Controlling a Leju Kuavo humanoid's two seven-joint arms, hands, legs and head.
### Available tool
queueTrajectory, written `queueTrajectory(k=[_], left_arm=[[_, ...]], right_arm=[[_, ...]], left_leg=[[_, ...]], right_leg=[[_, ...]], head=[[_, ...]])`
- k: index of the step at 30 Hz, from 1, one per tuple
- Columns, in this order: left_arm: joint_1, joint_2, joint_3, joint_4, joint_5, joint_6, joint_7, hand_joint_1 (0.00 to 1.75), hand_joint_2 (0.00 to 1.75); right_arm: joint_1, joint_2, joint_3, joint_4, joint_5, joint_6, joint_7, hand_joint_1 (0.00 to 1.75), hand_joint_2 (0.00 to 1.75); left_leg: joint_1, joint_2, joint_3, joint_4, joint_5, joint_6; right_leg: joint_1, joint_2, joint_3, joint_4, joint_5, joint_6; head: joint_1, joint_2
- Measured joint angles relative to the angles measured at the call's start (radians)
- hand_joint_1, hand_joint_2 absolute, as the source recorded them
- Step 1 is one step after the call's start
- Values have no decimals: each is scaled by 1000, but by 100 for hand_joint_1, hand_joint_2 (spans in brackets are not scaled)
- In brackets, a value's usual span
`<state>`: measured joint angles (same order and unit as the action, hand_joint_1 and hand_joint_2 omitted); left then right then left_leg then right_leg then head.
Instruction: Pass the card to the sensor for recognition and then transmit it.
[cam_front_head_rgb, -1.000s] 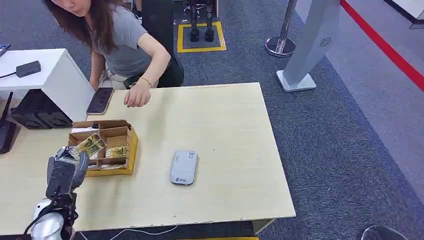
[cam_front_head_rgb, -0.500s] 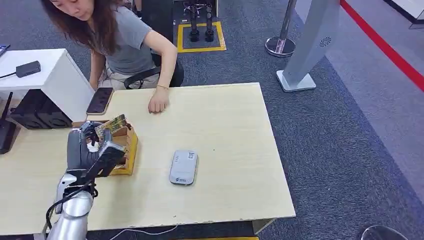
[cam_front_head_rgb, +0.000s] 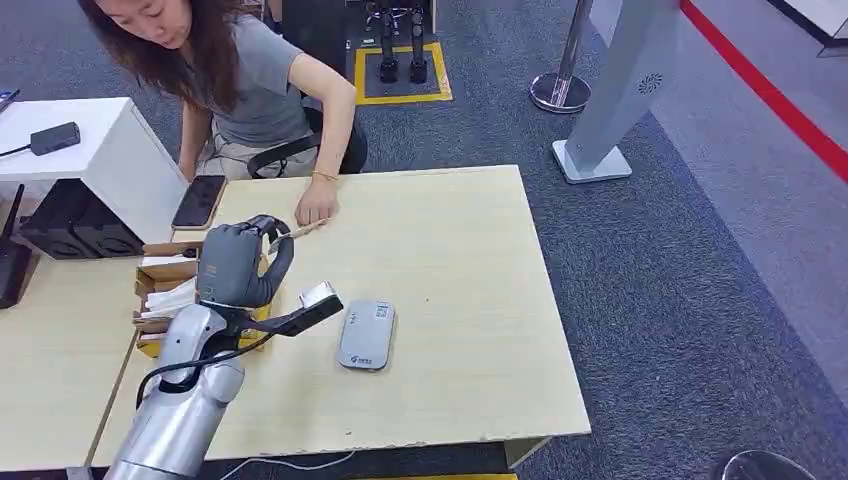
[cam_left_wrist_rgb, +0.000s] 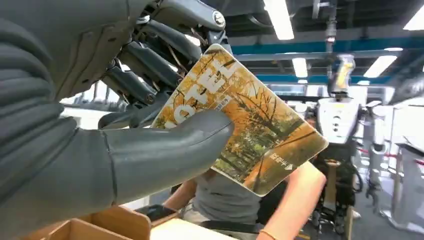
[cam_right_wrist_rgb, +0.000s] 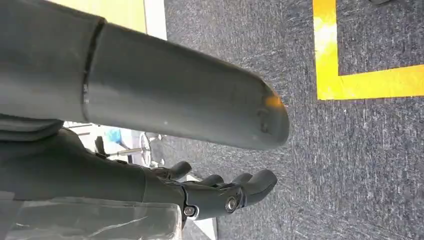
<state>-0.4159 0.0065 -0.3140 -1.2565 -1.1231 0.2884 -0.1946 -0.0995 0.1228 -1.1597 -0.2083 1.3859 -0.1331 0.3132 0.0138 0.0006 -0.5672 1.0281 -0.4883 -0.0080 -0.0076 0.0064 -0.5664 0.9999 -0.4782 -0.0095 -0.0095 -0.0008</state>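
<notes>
In the head view, the robot's left hand (cam_front_head_rgb: 235, 265) is hovering above the brown cardboard divider box (cam_front_head_rgb: 160, 275) on the pale wooden table (cam_front_head_rgb: 450, 300), pinching a thin autumn-printed plastic card (cam_front_head_rgb: 298, 232). The grey oval sensor (cam_front_head_rgb: 367, 334) is lying right of that box, apart from the card.

In the left wrist view, the thumb is pressing the card (cam_left_wrist_rgb: 245, 125) against the dark fingers (cam_left_wrist_rgb: 150, 70) behind it.

In the right wrist view, the right hand (cam_right_wrist_rgb: 220, 192) is hanging over grey carpet (cam_right_wrist_rgb: 360, 165), fingers open and extended, grasping nothing.

head view: high, looking forward and down over the table (cam_front_head_rgb: 450, 250). left wrist view: tight behind the left hand (cam_left_wrist_rgb: 100, 125), facing across the table toward the seated person (cam_left_wrist_rgb: 235, 200), who also appears in the head view. right wrist view: close behind the right hand (cam_right_wrist_rgb: 210, 192), aimed down at the carpet (cam_right_wrist_rgb: 350, 165).
</notes>
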Motion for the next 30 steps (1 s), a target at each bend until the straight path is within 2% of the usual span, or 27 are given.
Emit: queueTrajectory(k=[4,13,30], left_arm=[[-26,11,-39,64,-41,-13,0,175,175],[-57,21,-89,152,-53,-36,-4,175,175],[-63,46,-180,217,-90,-26,-78,175,175]], right_arm=[[-1,0,2,0,11,-2,5,0,0],[0,1,5,0,14,-4,11,0,0],[-1,7,20,0,18,3,7,0,0]], left_leg=[[0,0,0,0,0,0],[0,0,0,0,0,0],[0,0,0,0,0,0]], right_leg=[[0,0,0,0,0,0],[0,0,0,0,0,0],[0,0,0,0,0,0]], head=[[0,0],[0,0],[0,0]])
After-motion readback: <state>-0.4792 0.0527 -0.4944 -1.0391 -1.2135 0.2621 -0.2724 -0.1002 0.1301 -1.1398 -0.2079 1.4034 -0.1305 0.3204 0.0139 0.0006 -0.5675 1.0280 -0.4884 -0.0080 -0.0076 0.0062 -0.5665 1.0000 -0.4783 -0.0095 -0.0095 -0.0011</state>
